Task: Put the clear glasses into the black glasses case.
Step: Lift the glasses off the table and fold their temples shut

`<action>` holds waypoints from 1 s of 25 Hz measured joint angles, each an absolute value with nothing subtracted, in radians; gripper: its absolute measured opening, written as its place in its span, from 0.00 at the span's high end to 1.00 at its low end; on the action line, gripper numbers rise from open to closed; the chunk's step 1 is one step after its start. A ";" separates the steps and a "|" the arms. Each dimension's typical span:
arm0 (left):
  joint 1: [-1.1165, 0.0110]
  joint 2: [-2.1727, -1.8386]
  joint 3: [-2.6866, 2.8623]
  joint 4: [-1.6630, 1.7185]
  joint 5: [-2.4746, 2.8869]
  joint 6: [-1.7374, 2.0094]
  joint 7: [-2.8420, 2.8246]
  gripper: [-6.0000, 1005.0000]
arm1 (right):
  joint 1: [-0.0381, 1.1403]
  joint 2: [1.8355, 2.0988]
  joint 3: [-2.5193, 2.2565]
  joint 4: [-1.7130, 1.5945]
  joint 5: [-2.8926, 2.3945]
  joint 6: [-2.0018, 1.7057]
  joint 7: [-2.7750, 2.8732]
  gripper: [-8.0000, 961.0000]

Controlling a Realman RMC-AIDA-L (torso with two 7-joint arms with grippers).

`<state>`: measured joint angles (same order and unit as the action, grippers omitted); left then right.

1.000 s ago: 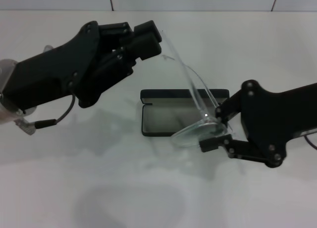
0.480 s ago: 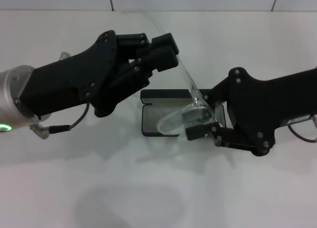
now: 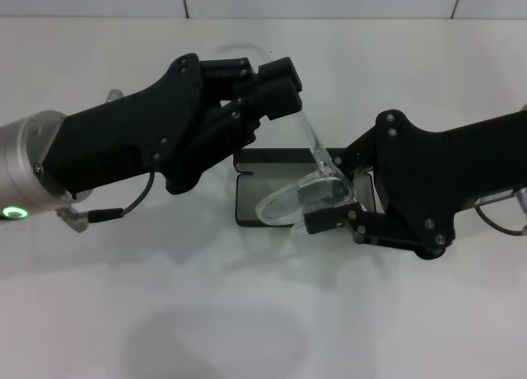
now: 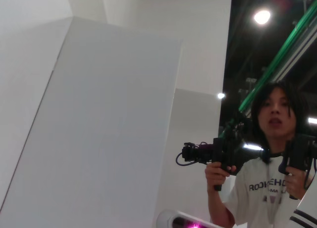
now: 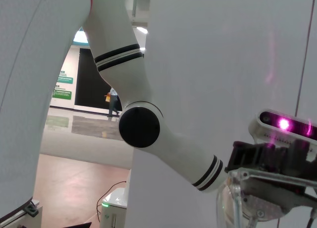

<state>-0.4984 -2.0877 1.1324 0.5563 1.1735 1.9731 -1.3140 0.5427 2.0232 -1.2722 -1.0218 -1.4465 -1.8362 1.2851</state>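
Here the clear glasses (image 3: 309, 169) were held in the air between both grippers, just above the open black glasses case (image 3: 262, 191) on the white table (image 3: 247, 313). The glasses were fully transparent and without colour, so mostly their shiny edges could be seen: one long clear arm rose from the lens toward the left gripper (image 3: 276, 86), and the curved wraparound lens lay low, over the right half of the case. The left gripper was clenched on the top end of that arm, at the upper left of the case. The right gripper (image 3: 329, 206) came from the right side and grasped the lens end of the glasses, with its fingers closed around it, as far as the head view let me judge. The case lay flat with its lid opened toward the far side, and the grey lining showed inside. In the right wrist view a clear part of the glasses (image 5: 233, 198) appeared close to the camera
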 joint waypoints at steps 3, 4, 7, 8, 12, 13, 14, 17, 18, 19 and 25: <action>-0.499 -2.087 1.134 0.554 1.188 1.965 -1.313 0.87 | 0.543 2.024 -1.273 -1.022 -1.446 -1.832 1.285 0.87; -0.499 -2.087 1.134 0.554 1.194 1.964 -1.313 0.87 | 0.544 2.025 -1.273 -1.021 -1.446 -1.831 1.284 0.87; -0.499 -2.088 1.136 0.554 1.219 1.963 -1.313 0.87 | 0.545 2.025 -1.273 -1.017 -1.446 -1.830 1.278 0.87; -0.500 -2.088 1.136 0.554 1.228 1.963 -1.313 0.87 | 0.546 2.025 -1.273 -1.013 -1.446 -1.830 1.275 0.87; -0.503 -2.089 1.136 0.554 1.244 1.961 -1.313 0.87 | 0.549 2.025 -1.273 -1.000 -1.446 -1.829 1.267 0.87; -0.503 -2.089 1.135 0.554 1.244 1.959 -1.313 0.87 | 0.551 2.025 -1.273 -0.995 -1.446 -1.829 1.265 0.87; -0.503 -2.089 1.134 0.553 1.242 1.957 -1.313 0.87 | 0.553 2.025 -1.273 -0.990 -1.446 -1.829 1.263 0.87; -0.500 -2.089 1.127 0.551 1.227 1.953 -1.308 0.87 | 0.557 2.025 -1.273 -0.982 -1.446 -1.831 1.261 0.87; -0.500 -2.089 1.127 0.547 1.221 1.952 -1.304 0.87 | 0.557 2.025 -1.273 -0.981 -1.446 -1.831 1.261 0.87; -0.501 -2.089 1.126 0.539 1.214 1.950 -1.298 0.87 | 0.557 2.025 -1.273 -0.981 -1.446 -1.832 1.261 0.87; -0.511 -2.088 1.130 0.514 1.209 1.933 -1.289 0.87 | 0.557 2.024 -1.273 -0.963 -1.430 -1.833 1.245 0.87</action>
<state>-0.5112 -2.0881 1.1302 0.5138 1.2093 1.9331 -1.2890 0.5567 2.0239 -1.2729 -0.9631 -1.4298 -1.8334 1.2453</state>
